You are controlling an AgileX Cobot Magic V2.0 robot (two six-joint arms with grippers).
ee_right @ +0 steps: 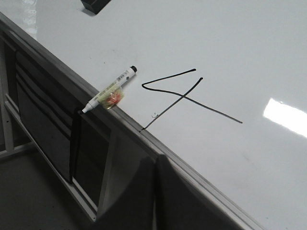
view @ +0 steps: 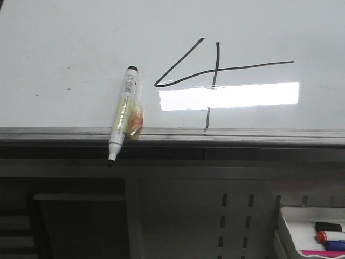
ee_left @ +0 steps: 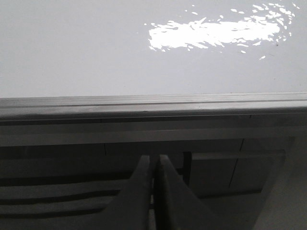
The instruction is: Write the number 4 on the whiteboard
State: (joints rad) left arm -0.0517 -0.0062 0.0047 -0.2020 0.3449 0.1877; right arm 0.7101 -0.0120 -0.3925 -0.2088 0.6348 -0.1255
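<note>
The number 4 (view: 215, 70) is drawn in thin black lines on the whiteboard (view: 64, 48), its stem reaching the grey edge strip. It also shows in the right wrist view (ee_right: 184, 96). A white marker (view: 123, 114) with a yellow-orange tape wad lies on the board, its tip hanging over the edge; it shows in the right wrist view too (ee_right: 109, 89). My left gripper (ee_left: 154, 160) is shut and empty, below the board's edge. My right gripper (ee_right: 155, 163) is shut and empty, at the board's edge, apart from the marker. No gripper shows in the front view.
A white tray (view: 288, 221) with black, red and blue markers sits at the lower right. A grey perforated panel (view: 234, 221) and shelf frame lie below the board. A dark object (ee_right: 96, 5) rests on the board's far side. Bright glare (view: 229, 96) crosses the board.
</note>
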